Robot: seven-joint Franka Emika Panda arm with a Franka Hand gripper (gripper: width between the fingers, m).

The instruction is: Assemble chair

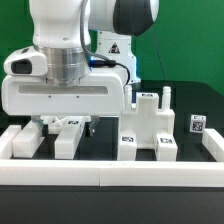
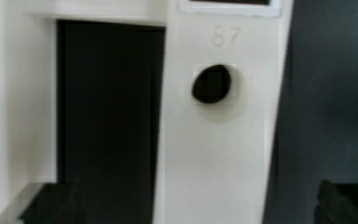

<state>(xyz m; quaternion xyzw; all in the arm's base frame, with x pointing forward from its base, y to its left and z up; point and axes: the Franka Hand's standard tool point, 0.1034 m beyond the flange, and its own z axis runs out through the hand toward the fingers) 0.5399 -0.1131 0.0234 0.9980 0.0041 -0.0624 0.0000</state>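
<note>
The gripper (image 1: 62,125) is hanging low over a holed chair part (image 2: 220,150) by the front rail (image 1: 110,172), likely lining up a grasp, though it is not gripping, while other parts (image 1: 150,125) are standing toward the exterior view's right.

Arm (image 1: 75,30) hangs vertical at the exterior view's left. Wrist straight, gripper (image 1: 66,124) pointing down, low. Wrist view: dark fingers (image 2: 34,207) well apart, jaws spread wide.

The white chair part (image 2: 220,150) bears a faint embossed number (67 or 87, hard to tell).
</note>
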